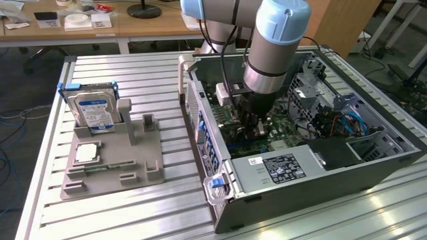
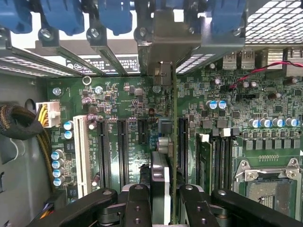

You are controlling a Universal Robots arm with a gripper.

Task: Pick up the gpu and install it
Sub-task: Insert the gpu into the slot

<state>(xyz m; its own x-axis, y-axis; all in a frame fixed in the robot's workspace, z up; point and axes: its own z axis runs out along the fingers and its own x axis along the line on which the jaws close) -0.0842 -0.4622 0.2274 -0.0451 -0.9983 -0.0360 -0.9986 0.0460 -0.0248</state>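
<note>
While the wrist view is showing the green board (image 2: 128, 109) up close, the claw (image 2: 163, 198) is pinching the card (image 2: 166, 142) edge-on between its fingers.

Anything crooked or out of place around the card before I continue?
Nothing stands out. The gripper holds the gpu edge-on, upright above the motherboard, running parallel to the slots. No loose parts or damage show inside the case.
</note>
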